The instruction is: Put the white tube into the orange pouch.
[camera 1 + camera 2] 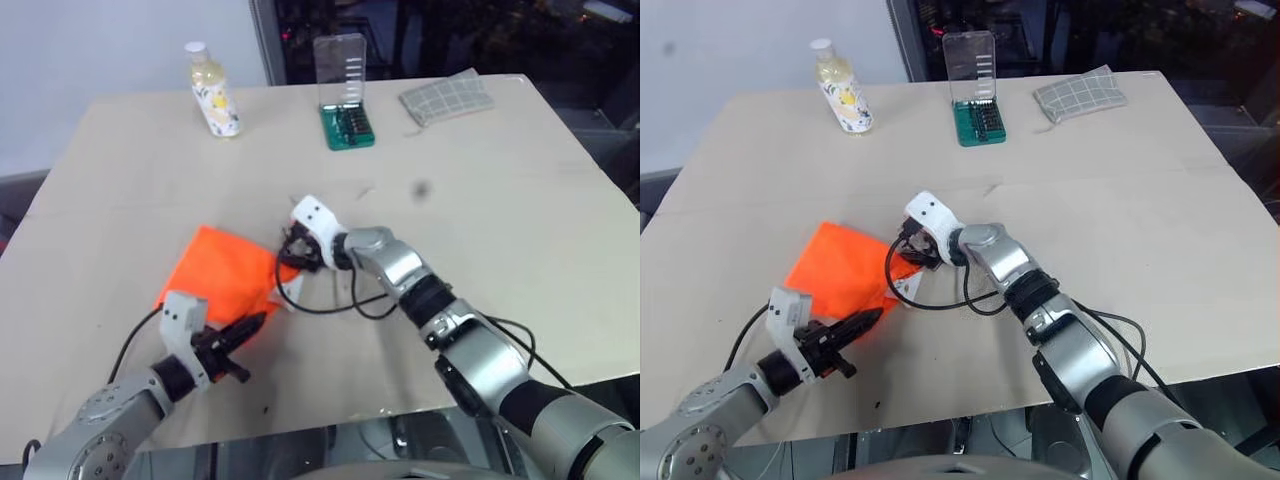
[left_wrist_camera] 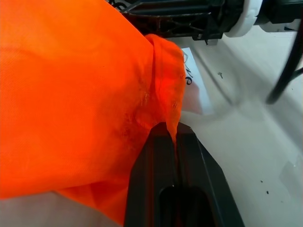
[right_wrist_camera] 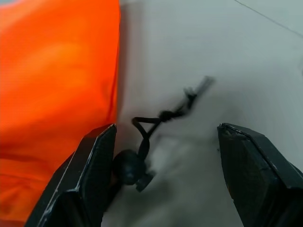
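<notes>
The orange pouch (image 1: 222, 268) lies flat on the table, left of centre. My left gripper (image 1: 260, 319) is shut on the pouch's near corner, and the fabric is pinched between its black fingers (image 2: 156, 156). Part of the white tube (image 2: 194, 90), with faint printing, sticks out from under the pouch's edge beside that corner. My right gripper (image 1: 293, 250) stands open at the pouch's right edge, low over the table. Between its fingers (image 3: 90, 161) lies the pouch's black drawstring (image 3: 161, 116) with its bead, and nothing is held.
At the table's far side stand a yellowish bottle (image 1: 215, 92), a green tool set with a clear lid (image 1: 346, 100) and a grey checked cloth (image 1: 447, 97). Black cables (image 1: 335, 303) loop on the table beside my right wrist.
</notes>
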